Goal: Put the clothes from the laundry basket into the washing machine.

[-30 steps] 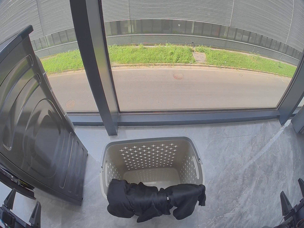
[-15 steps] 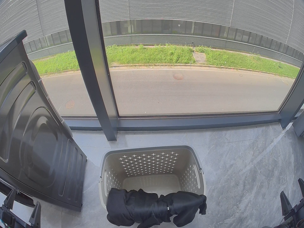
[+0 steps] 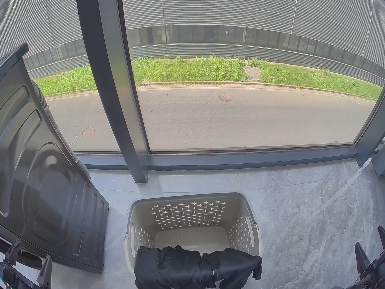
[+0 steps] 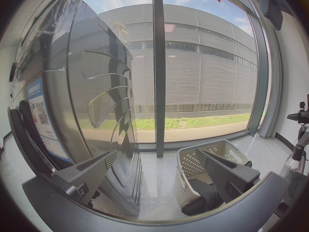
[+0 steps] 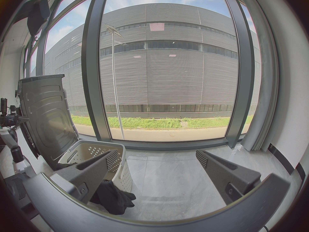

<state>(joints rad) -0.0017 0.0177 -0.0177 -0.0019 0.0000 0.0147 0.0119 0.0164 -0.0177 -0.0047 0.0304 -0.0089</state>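
At far left, the dark washer (image 3: 44,181) stands on the floor, the left claw (image 3: 31,253) near it, fingers spread and empty. Centre: the basket (image 3: 188,215) beside the washer, a black garment (image 3: 188,267) draped over its near rim. At far right, the right claw (image 3: 369,239), likewise spread and empty.

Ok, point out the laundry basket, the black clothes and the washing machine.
laundry basket (image 3: 188,216), head view, far inner wall.
black clothes (image 3: 188,267), head view, bundle's middle.
washing machine (image 3: 44,181), head view, grey ribbed panel.
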